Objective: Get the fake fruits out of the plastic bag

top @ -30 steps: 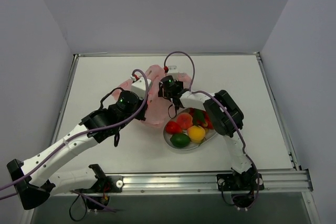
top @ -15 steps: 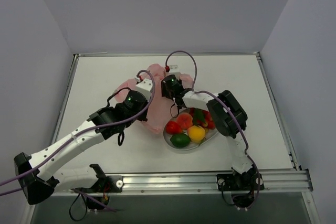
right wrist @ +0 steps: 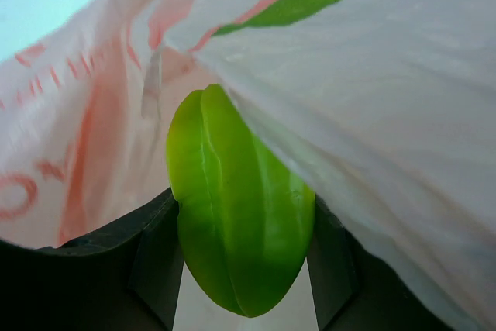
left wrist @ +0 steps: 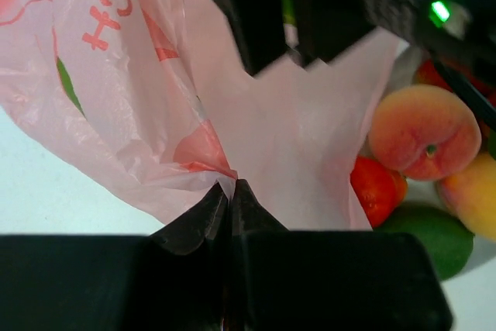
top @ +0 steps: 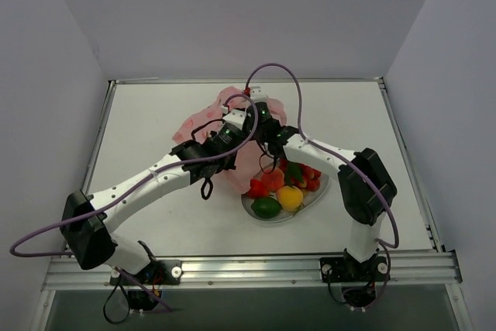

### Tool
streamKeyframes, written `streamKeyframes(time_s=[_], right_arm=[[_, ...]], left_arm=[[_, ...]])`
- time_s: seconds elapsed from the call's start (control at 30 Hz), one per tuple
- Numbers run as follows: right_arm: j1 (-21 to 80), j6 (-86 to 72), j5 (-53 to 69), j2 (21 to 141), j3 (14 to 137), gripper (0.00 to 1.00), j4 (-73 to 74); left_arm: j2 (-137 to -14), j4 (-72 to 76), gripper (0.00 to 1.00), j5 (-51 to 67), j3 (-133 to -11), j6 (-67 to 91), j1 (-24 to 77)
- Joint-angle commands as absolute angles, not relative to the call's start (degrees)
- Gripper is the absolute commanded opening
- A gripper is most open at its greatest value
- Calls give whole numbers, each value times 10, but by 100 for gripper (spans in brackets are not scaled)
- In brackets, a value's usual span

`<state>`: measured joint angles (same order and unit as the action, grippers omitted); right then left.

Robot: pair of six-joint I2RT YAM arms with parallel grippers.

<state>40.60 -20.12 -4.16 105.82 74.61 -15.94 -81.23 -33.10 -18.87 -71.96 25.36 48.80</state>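
The left gripper [left wrist: 229, 194] is pinching the pink bag [left wrist: 132, 91]; the right gripper [right wrist: 244, 252] is clasping a green fruit [right wrist: 232, 184] under its folds.

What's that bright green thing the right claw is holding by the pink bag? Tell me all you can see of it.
The green fruit looks like glossy plastic, bright yellow-green and oblong, with lengthwise ridges like a star fruit. It stands roughly upright, pinched at its sides between the two dark fingers of the right gripper. The pink plastic bag drapes over its top and right side.
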Motion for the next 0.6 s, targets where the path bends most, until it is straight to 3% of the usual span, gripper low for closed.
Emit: streamKeyframes(time_s=[0.0,0.27,0.3,0.33,0.43,0.57], right_arm=[[424,-207,-35,999,717,23,-110],[463,-216,-79,848,623,23,-70],[466,-217,-90,834,616,23,-65],[468,-219,-92,818,607,23,-62],[473,-221,-111,762,587,23,-42],[473,-225,-121,695,568,24,-12]], left_arm=[[-845,-336,2,-254,-783,269,474],[-954,-346,2,-294,-873,251,379],[-969,-348,7,-302,-887,247,373],[-975,-351,19,-306,-891,243,367],[-972,-339,59,-307,-880,238,354],[-941,-308,69,-297,-844,232,352]])
